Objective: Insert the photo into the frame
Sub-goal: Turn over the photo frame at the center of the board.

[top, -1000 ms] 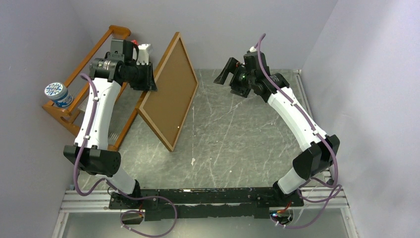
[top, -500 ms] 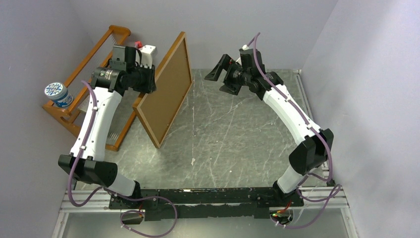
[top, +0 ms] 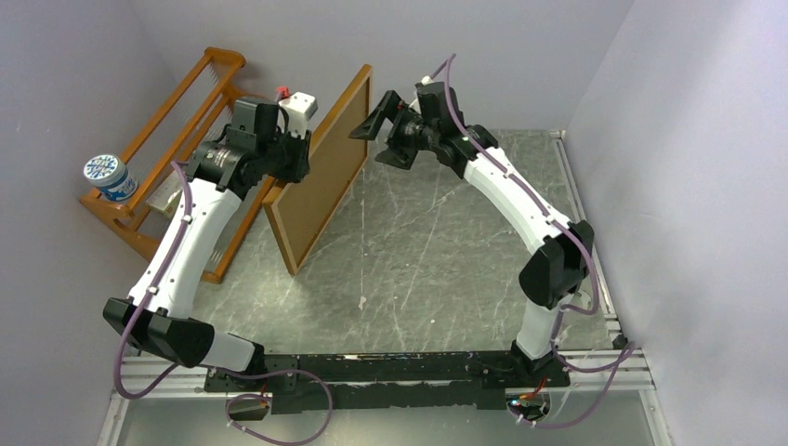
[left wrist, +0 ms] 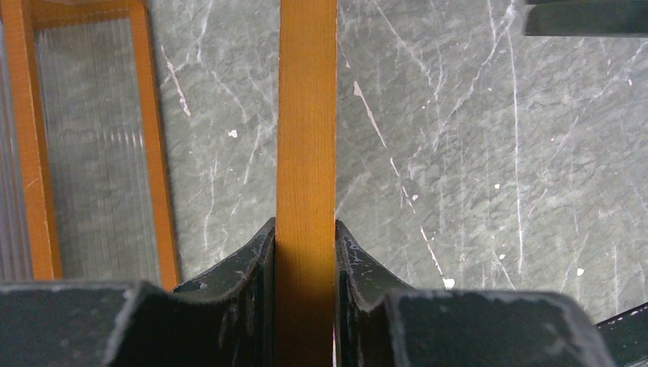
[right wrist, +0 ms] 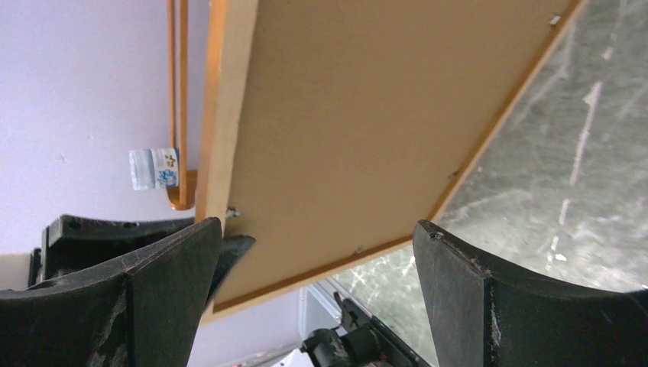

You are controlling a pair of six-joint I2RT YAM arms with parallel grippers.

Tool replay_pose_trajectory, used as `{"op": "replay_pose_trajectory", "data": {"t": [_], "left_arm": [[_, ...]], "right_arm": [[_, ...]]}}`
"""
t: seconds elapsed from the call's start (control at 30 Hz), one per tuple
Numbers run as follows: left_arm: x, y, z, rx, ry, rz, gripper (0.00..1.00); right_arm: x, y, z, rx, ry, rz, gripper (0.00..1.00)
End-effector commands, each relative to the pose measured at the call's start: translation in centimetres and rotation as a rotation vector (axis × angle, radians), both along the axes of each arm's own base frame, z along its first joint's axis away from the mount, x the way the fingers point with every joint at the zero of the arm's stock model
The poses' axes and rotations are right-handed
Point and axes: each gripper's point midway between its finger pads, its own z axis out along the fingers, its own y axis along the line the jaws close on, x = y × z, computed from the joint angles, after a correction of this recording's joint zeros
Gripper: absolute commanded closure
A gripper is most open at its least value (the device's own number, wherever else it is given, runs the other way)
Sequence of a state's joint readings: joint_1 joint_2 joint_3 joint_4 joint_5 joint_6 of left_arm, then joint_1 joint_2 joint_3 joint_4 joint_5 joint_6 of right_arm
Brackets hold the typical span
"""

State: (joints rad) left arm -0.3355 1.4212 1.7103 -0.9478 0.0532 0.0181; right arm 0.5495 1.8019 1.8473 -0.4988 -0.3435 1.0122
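Standing on edge on the grey marbled tabletop (top: 446, 251), the thin rectangular orange-brown wooden frame (top: 321, 186) looks stiff, light and tippy; the left hand (left wrist: 306, 233) clamps 1 rail, the right hand (right wrist: 317, 237) is spread open facing its brown back; rails judged the safest hold.

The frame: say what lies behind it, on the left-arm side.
The left gripper clamps the frame by its edge; beyond stands an orange rack. The frame's far face and whatever it covers are hidden.
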Motion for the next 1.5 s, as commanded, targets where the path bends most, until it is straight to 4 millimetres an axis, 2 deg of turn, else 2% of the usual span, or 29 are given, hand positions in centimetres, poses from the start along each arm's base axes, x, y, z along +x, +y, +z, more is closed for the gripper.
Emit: {"op": "replay_pose_trajectory", "data": {"t": [0.0, 0.13, 0.3, 0.47, 0.6, 0.7, 0.77, 0.9, 1.07, 1.23, 1.37, 1.43, 1.47], "left_arm": [[-1.0, -2.4, 2.7, -0.137, -0.069, -0.045, 0.82], [-1.5, -3.2, 2.5, -0.159, -0.062, -0.071, 0.78], [-1.9, -3.9, 2.2, -0.174, -0.051, -0.094, 0.72], [-2.3, -4.4, 2.7, -0.200, -0.046, -0.122, 0.65], [-2.8, -5.0, 3.1, -0.231, -0.052, -0.155, 0.56], [-3.1, -4.9, 3.3, -0.242, -0.068, -0.150, 0.45], [-3.3, -4.9, 3.4, -0.250, -0.077, -0.154, 0.41], [-4.2, -5.5, 4.2, -0.290, -0.092, -0.195, 0.35], [-4.8, -6.4, 5.9, -0.366, -0.128, -0.229, 0.30], [-4.0, -6.2, 6.4, -0.409, -0.153, -0.167, 0.28], [-2.2, -5.5, 4.1, -0.406, -0.109, -0.040, 0.27], [-1.3, -5.3, 2.1, -0.400, -0.054, 0.023, 0.27], [-0.9, -5.3, 1.1, -0.398, -0.026, 0.049, 0.28]], "right_arm": [[1.1, 2.6, 2.6, 0.091, -0.035, -0.026, 0.01], [1.8, 3.7, 3.6, 0.121, -0.061, -0.030, 0.02], [2.6, 4.4, 3.5, 0.098, -0.052, -0.035, 0.02], [2.6, 4.9, 3.7, 0.100, -0.074, -0.038, 0.02], [3.0, 5.2, 2.7, 0.067, -0.043, -0.039, 0.03], [3.0, 5.1, 2.0, 0.040, -0.028, -0.042, 0.05], [2.9, 4.9, 1.7, 0.029, -0.021, -0.041, 0.10], [1.9, 3.6, 1.1, -0.021, -0.010, -0.044, 0.19], [0.0, 0.5, 0.5, -0.095, 0.001, -0.049, 0.31], [-2.8, -2.8, -1.6, -0.119, 0.059, -0.004, 0.44], [-4.9, -5.3, -3.1, -0.058, 0.053, 0.067, 0.48], [-6.2, -6.4, -2.9, 0.016, 0.011, 0.118, 0.48], [-6.3, -7.0, -3.7, 0.046, -0.026, 0.140, 0.48]]}}
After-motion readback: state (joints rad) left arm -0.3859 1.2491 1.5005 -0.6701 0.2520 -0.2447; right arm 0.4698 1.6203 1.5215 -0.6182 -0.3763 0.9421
